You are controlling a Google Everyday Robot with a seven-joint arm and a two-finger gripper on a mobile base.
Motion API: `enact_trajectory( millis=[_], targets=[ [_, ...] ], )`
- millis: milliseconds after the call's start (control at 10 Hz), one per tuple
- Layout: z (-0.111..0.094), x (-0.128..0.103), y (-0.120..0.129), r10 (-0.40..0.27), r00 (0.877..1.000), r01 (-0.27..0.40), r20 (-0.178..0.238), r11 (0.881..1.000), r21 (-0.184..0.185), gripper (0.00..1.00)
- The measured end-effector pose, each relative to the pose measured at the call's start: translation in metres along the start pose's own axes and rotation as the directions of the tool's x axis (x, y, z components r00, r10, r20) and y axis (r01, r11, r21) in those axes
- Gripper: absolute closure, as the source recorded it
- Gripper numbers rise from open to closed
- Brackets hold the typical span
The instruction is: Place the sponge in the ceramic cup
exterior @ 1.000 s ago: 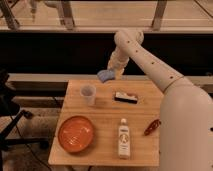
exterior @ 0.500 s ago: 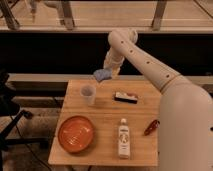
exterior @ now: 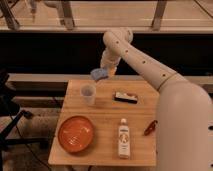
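Fingers of the gripper [exterior: 104,70] hang over the far edge of the bench [exterior: 106,116], pinched shut on the light-blue sponge [exterior: 99,74], aloft just up-right of the ceramic cup [exterior: 88,94]. The sponge looks about as wide as the cup's mouth, so an off-centre release could perch it on the rim or drop it beside the cup.

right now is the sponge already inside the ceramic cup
No, the sponge is held in the gripper in the air, above and to the right of the ceramic cup.
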Motion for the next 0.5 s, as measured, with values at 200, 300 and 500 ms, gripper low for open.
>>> enact_trajectory(
  millis=[200, 300, 500],
  targets=[
    [0.001, -0.003, -0.004, -0.002, 1.000, 0.002, -0.007, 1.000, 0.006, 1.00],
    [0.003, -0.007, -0.008, -0.004, 1.000, 0.004, -0.007, 1.000, 0.010, 1.00],
    [0.004, -0.010, -0.013, -0.007, 1.000, 0.007, -0.011, 1.000, 0.018, 1.00]
  ],
)
